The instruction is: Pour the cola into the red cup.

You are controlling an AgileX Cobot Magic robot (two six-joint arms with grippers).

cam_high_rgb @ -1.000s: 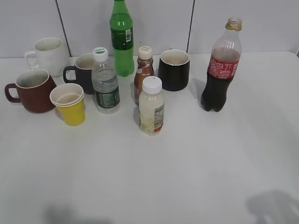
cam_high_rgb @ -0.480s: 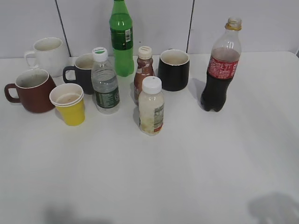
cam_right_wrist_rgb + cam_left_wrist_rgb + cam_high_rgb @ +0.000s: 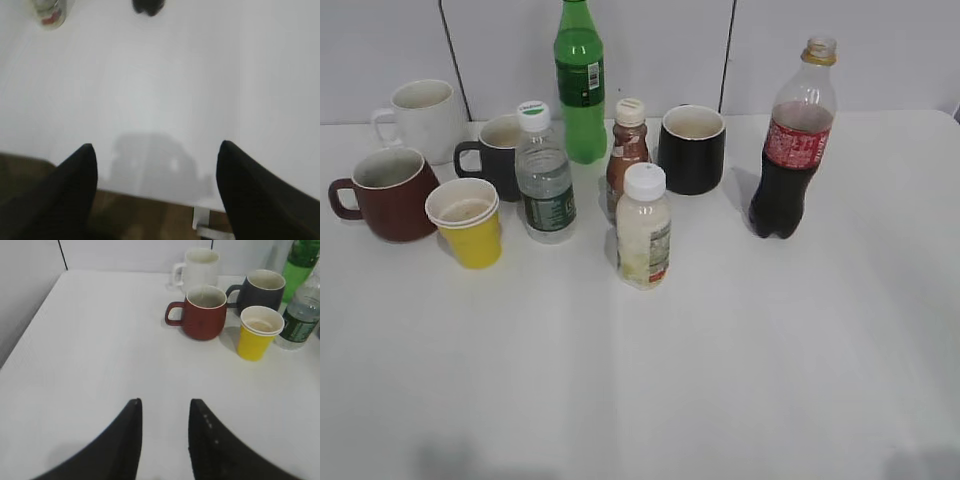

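While off the table (image 3: 165, 75), right end effector (image 3: 156, 165) wide.

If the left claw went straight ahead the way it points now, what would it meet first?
Bare table for a good stretch, then probably the red cup, which lies slightly right of the line through the open left claw. The yellow paper cup sits further right. Depth is hard to judge, so it might pass the handle.

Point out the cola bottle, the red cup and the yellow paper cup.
cola bottle (image 3: 790, 150): exterior view, on its red label.
red cup (image 3: 204, 320): left wrist view, on its outer wall.
yellow paper cup (image 3: 256, 340): left wrist view, on its side.
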